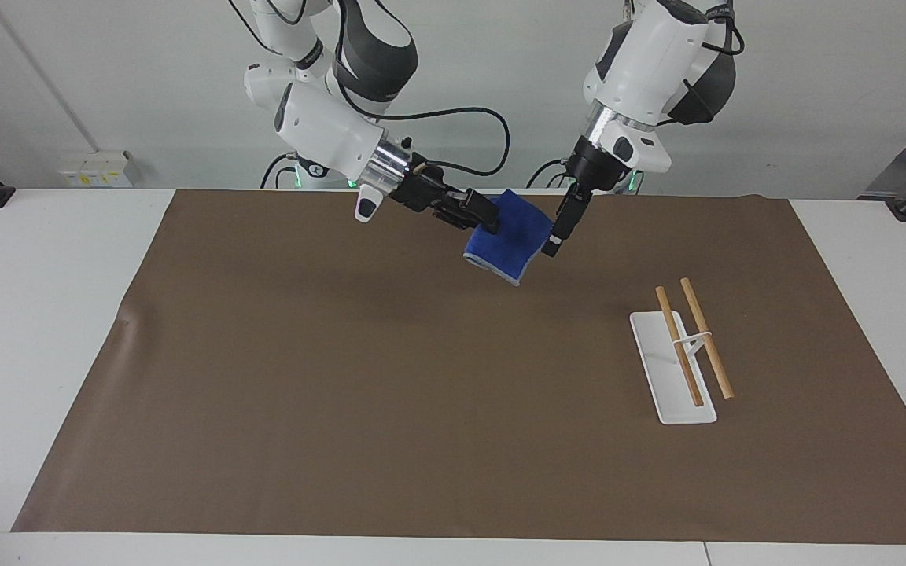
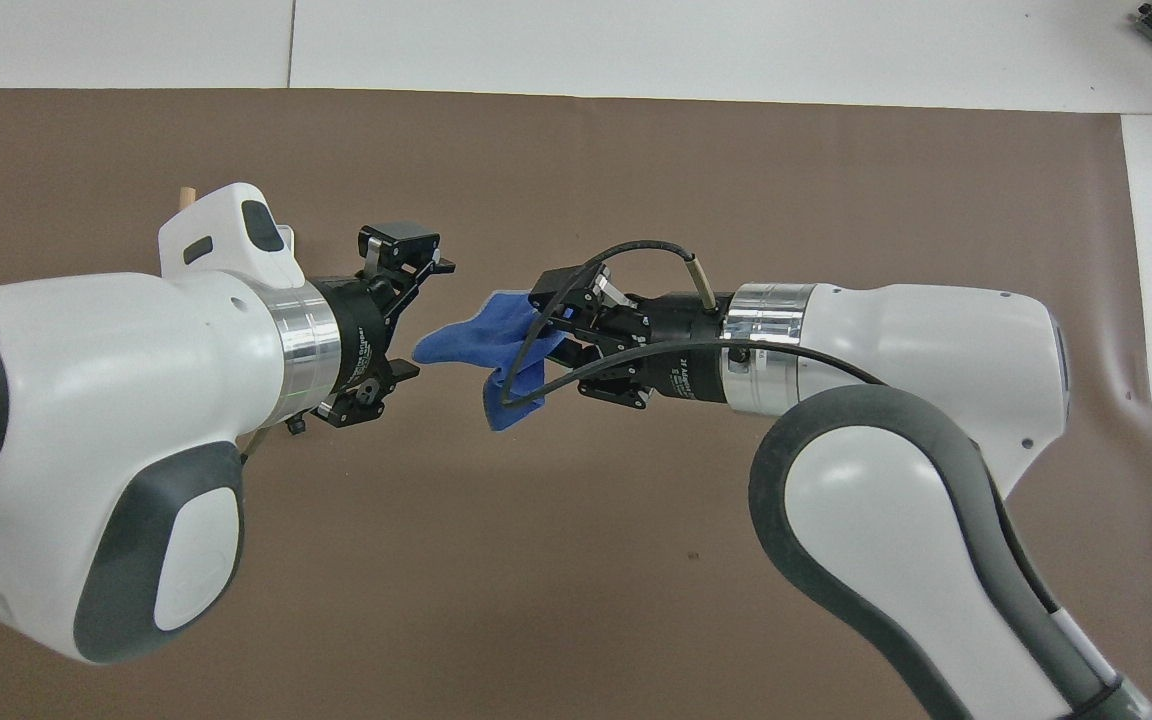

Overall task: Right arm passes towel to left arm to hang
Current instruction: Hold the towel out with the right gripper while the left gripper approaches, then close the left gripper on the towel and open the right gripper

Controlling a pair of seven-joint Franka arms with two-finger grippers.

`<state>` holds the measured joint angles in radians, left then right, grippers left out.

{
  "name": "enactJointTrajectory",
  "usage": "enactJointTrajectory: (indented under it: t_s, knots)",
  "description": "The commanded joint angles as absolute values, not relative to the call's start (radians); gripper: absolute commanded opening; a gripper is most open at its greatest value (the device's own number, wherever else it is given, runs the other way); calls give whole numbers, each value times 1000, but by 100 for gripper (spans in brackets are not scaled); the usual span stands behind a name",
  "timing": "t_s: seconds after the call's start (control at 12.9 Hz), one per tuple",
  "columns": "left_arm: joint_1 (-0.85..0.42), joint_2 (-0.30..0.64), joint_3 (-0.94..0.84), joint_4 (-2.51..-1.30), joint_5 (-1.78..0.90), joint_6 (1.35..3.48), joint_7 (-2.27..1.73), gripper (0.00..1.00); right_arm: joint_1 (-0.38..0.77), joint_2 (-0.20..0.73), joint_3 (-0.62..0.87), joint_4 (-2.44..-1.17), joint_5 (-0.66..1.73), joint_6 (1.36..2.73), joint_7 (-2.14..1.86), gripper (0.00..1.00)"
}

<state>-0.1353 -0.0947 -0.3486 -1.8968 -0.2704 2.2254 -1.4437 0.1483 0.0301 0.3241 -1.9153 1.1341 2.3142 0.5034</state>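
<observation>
The right arm [image 1: 319, 134] comes in from its end of the table and stretches out high over the brown mat [image 1: 390, 393], toward the table's middle. Its gripper [image 1: 492, 226] is pinched tight on one edge of the towel [image 1: 510, 240], which hangs in the air clear of the mat, folded and drooping below the fingers, over the part of the mat near the robots. In the overhead view the towel [image 2: 481, 345] spreads from the right gripper [image 2: 544, 330] toward the left gripper [image 2: 418, 318], one corner pointing at it and another lobe sagging down. The left arm [image 1: 642, 63] leans in from its own end and points steeply down, with its gripper [image 1: 557, 236] just beside the towel's free edge; in the facing view the fingertips sit right at the cloth, but whether they touch it cannot be told. From overhead the left claw is spread wide, one finger above and one below the towel's nearest corner, with a small gap to the cloth showing. Toward the left arm's end of the table stands a rack [image 1: 673, 369], a white base plate with two wooden rods [image 1: 706, 338] on a thin white support, well apart from both grippers and bare of cloth. The mat lies on a white table [image 1: 44, 314].
</observation>
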Motion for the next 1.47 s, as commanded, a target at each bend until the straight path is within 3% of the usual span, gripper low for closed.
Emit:
enactJointTrajectory:
  t_s: [0.0, 0.15, 0.23, 0.77, 0.93, 1.39]
  knots:
    - [-130, -127, -367, -1936, -293, 2249, -1506, 100, 152, 17, 328, -1917, 1152, 2307, 531, 0]
    - [-130, -127, -379, -1936, -293, 2250, -1529, 100, 152, 17, 328, -1916, 1149, 2307, 531, 0]
    - [-130, -127, -379, -1936, -293, 2250, -1535, 95, 152, 17, 328, -1916, 1146, 2306, 531, 0]
    - [-127, -130, -377, -1936, -293, 2232, -1532, 25, 150, 17, 327, -1916, 1140, 2303, 531, 0]
    - [-127, -136, -377, -1942, -293, 2229, -1528, 0, 150, 17, 327, -1916, 1129, 2303, 531, 0]
    - [-120, -140, -377, -1950, -293, 2226, -1321, 0, 150, 14, 325, -1916, 1124, 2301, 531, 0]
